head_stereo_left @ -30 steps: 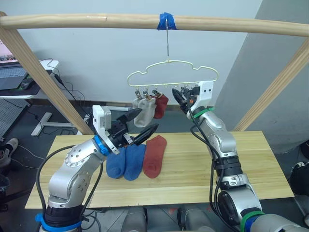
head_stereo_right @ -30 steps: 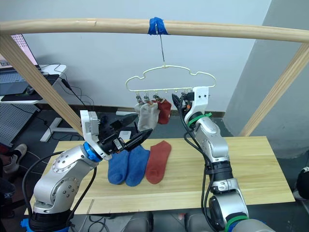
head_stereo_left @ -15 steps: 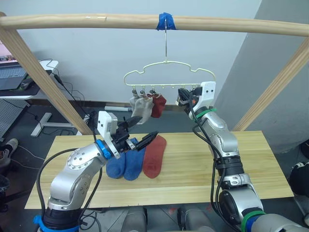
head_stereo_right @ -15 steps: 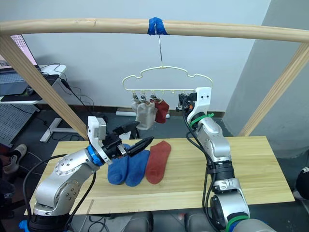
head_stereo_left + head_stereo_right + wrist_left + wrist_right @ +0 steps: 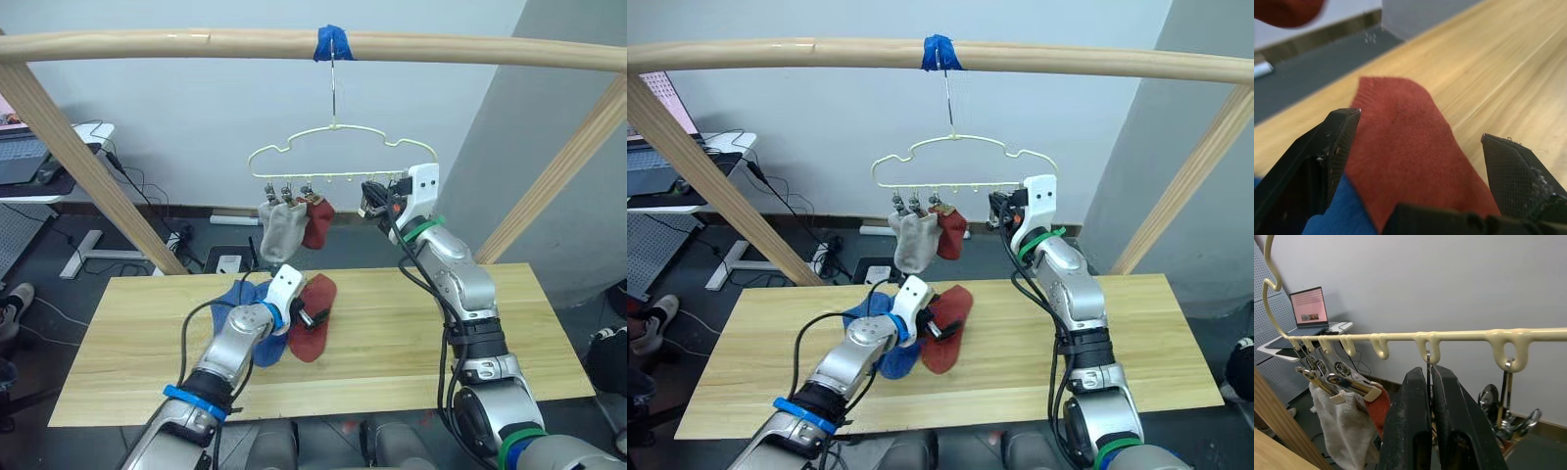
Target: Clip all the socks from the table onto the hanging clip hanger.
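While the cream-yellow clip hanger (image 5: 338,152) hangs by its thin hook from a blue-taped spot on the thick wooden rail (image 5: 196,43), two light grey socks (image 5: 278,227) and one brick-red sock (image 5: 317,223) dangle limply from the metal clips at its left end, their knit soft and slightly fuzzy in the right wrist view. The hanger's wire runs in a wavy, cloud-like outline above a straight lower bar with small loops for the clips. On the bench (image 5: 411,333), near the middle of its far edge, a second brick-red sock (image 5: 312,315) lies flat with a fine ribbed weave and a rounded toe, and just beside it, touching, lie the blue socks (image 5: 257,338), largely hidden behind the left arm so their outlines cannot be told apart. The left claw (image 5: 1420,147) hovers low over the red sock with its black fingers spread wide on either side of it, grasping nothing. The right claw (image 5: 1431,396) is raised at the hanger's right part, its two fingers clenched together on a thin metal clip (image 5: 1428,363) that hangs from a loop of the lower bar. The bench is of pale wooden planks, smooth, with long straight grain.
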Motion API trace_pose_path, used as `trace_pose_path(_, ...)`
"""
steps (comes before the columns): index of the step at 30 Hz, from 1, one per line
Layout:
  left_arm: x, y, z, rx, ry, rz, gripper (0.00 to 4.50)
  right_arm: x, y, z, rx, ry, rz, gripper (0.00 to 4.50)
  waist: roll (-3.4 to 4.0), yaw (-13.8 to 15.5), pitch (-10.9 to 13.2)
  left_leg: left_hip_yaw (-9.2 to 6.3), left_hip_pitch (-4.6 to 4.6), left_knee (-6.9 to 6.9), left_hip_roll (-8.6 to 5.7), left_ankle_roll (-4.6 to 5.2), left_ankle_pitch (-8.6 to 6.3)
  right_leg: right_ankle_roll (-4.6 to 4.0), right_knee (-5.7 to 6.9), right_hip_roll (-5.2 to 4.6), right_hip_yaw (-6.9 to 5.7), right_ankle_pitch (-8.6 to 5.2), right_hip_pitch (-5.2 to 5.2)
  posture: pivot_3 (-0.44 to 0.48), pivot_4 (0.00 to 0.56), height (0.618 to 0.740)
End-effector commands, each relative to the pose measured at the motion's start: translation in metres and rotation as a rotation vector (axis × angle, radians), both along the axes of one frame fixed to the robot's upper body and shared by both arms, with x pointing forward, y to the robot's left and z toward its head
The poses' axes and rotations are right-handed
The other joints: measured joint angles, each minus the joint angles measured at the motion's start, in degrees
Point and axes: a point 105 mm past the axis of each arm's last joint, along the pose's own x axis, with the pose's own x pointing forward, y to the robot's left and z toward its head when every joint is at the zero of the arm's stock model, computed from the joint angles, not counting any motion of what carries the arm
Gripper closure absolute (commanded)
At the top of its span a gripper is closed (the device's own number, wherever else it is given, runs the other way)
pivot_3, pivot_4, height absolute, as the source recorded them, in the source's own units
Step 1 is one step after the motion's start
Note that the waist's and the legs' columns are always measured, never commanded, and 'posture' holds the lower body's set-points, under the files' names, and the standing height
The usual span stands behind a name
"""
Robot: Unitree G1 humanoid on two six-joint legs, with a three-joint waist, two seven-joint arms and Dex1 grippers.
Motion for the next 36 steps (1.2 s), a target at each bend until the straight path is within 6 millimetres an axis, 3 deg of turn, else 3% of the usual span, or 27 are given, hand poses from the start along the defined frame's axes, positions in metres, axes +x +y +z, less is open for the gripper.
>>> trace_pose_path(1, 0.001, 0.007, -0.012, 0.046, 0.012, 0.01, 0.0, -0.006, -0.001, 0.015, 0.008, -0.054, -0.005, 4.46, 0.0, -0.36, 0.0, -0.01, 0.0, -0.01, 0.01, 0.0, 0.0, 0.0, 0.0, 0.0, -0.01, 0.0, 0.0, -0.038, 0.147, 0.74)
trace_pose_path(13, 0.003, 0.006, -0.022, 0.084, 0.037, -0.048, 2.81, -0.01, -0.006, 0.011, 0.001, -0.037, -0.03, 4.5, 0.01, -0.98, -0.01, -0.05, 0.03, 0.07, -0.05, 0.04, 0.03, 0.01, 0.08, 0.0, -0.03, 0.01, 0.07, -0.05, 0.15, 0.74)
trace_pose_path(16, 0.0, 0.001, -0.018, 0.084, 0.011, -0.096, 3.5, -0.009, -0.005, 0.012, 0.007, -0.04, -0.026, 4.5, 0.01, -0.99, -0.01, -0.05, 0.03, 0.06, -0.04, 0.04, 0.03, 0.01, 0.07, 0.0, -0.03, 0.01, 0.07, -0.05, 0.15, 0.74)
trace_pose_path(20, -0.003, -0.006, 0.002, 0.01, -0.063, -0.142, 4.47, -0.009, -0.007, 0.01, 0.019, -0.026, -0.019, 4.5, 0.01, -1.01, -0.01, -0.05, 0.03, 0.04, -0.04, 0.04, 0.03, 0.0, 0.07, 0.0, -0.02, 0.01, 0.07, -0.034, 0.147, 0.74)
trace_pose_path(25, -0.008, -0.009, 0.028, -0.089, -0.143, -0.154, 4.47, -0.009, -0.016, 0.001, 0.056, 0.07, -0.022, 4.5, 0.01, -0.85, -0.01, -0.09, 0.01, 0.04, -0.02, 0.04, 0.03, 0.0, 0.08, 0.0, -0.06, 0.01, 0.06, -0.021, 0.144, 0.74)
trace_pose_path(31, -0.02, -0.013, 0.082, -0.325, -0.276, -0.133, 4.47, -0.014, -0.027, -0.003, 0.204, 0.243, -0.022, 4.5, 0.02, -0.65, -0.03, -0.13, 0.02, 0.04, 0.0, 0.04, 0.03, 0.0, 0.06, -0.03, -0.08, 0.01, 0.1, -0.014, 0.142, 0.74)
trace_pose_path(36, -0.022, -0.014, 0.122, -0.455, -0.404, -0.097, 4.47, -0.015, -0.032, 0.006, 0.378, 0.366, -0.026, 4.5, 0.02, -0.4, -0.07, -0.16, 0.04, 0.08, -0.04, 0.05, 0.04, 0.0, 0.06, -0.03, -0.1, 0.01, 0.17, -0.001, 0.138, 0.74)
